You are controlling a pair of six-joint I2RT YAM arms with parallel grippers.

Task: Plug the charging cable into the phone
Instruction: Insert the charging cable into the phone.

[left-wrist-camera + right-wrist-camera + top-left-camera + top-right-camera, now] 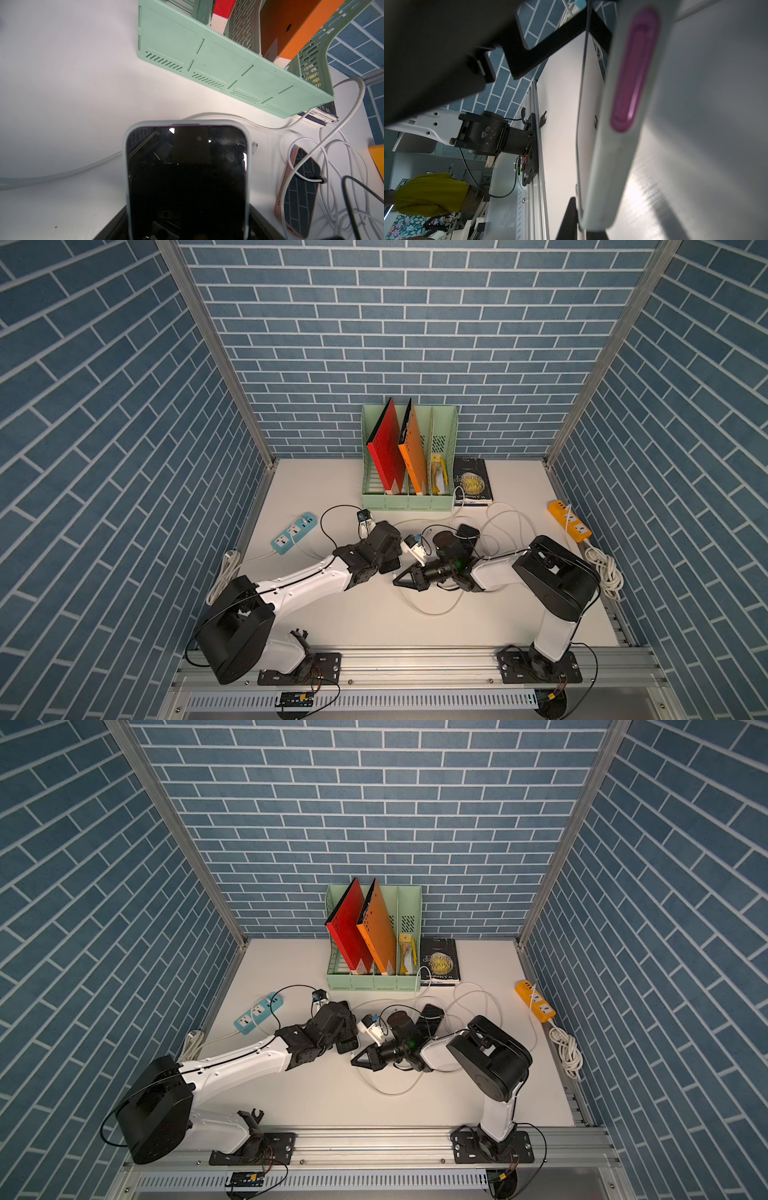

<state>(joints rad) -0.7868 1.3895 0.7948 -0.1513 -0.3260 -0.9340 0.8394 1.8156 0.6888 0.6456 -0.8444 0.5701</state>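
The phone (187, 176) has a black screen and a pale grey case. My left gripper (187, 228) is shut on it across its width and holds it off the table, top end toward the green organizer. In both top views the left gripper (384, 549) covers most of the phone (348, 1044). My right gripper (397, 580) is shut on the white charging cable (432, 613), which loops away over the table. In the right wrist view the phone's long side edge (604, 166), with a purple cutout, lies right at that gripper (580, 228). Whether the plug sits in the port is hidden.
A green file organizer (407, 502) with red and orange folders stands at the back, with a dark book (471, 483) beside it. A blue power strip (293, 533) lies left and an orange one (569, 524) right. A second phone in a pink case (299, 193) lies among loose white cables.
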